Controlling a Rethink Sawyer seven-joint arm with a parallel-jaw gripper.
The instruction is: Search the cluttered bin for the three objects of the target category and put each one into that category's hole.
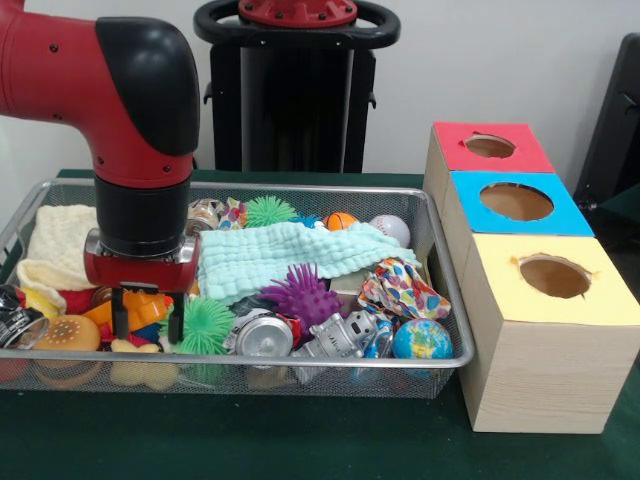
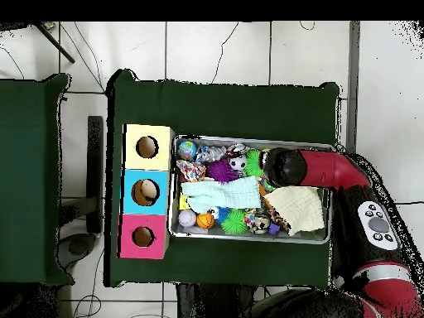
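Hovering low over the wire bin [image 1: 440,290], the gripper [image 1: 147,315] hangs at roughly 9 o'clock of the bin in the front view. Its two dark fingers [image 1: 119,312] are fully open and point down at an orange toy [image 1: 135,305]. Nothing is held between them.

Target category not stated, so candidates cannot be singled out. Bin contents are still crowded: mint cloth [image 1: 290,255] across the centre, purple spiky ball [image 1: 303,293] below it, green spiky ball [image 1: 207,322], silver can [image 1: 262,335], globe ball [image 1: 421,340] at 4 o'clock, baseball [image 1: 391,229] and small orange ball [image 1: 341,221] at 1 o'clock, cream cloth [image 1: 62,240] at 10 o'clock.

Sorting boxes stand on the desk [image 1: 300,440] at 3 o'clock of the bin: red box [image 1: 490,147], blue box [image 1: 517,203], yellow box [image 1: 553,277].

Progress judgement: the holes show nothing clearly delivered. All three placements appear outstanding; the work looks to be at the search or first-pick stage.
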